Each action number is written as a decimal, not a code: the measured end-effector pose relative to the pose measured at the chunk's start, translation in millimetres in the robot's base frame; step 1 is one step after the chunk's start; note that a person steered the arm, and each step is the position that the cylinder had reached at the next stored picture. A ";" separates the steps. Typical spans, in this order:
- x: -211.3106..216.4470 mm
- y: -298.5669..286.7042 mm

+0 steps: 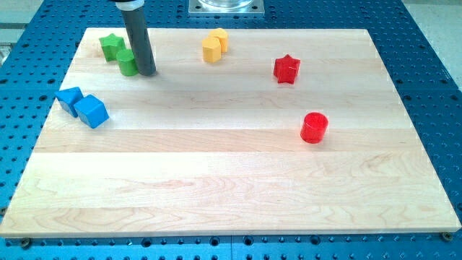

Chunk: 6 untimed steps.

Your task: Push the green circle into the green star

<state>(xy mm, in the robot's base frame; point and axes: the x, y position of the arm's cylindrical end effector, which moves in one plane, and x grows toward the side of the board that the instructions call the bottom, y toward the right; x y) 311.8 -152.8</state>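
The green circle (128,63) stands near the board's top left. The green star (110,45) lies just up and to the left of it, very close or touching. My tip (146,72) is at the lower end of the dark rod, right beside the green circle on its right side, touching or nearly so.
Two blue blocks (83,105) lie at the left edge. Two yellow blocks (214,45) sit at the top centre. A red star (286,68) is at the upper right and a red circle (314,127) below it. The wooden board (231,195) rests on a blue perforated table.
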 end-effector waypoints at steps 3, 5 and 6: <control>-5.2 -15.2; 57.1 61.2; 112.3 152.2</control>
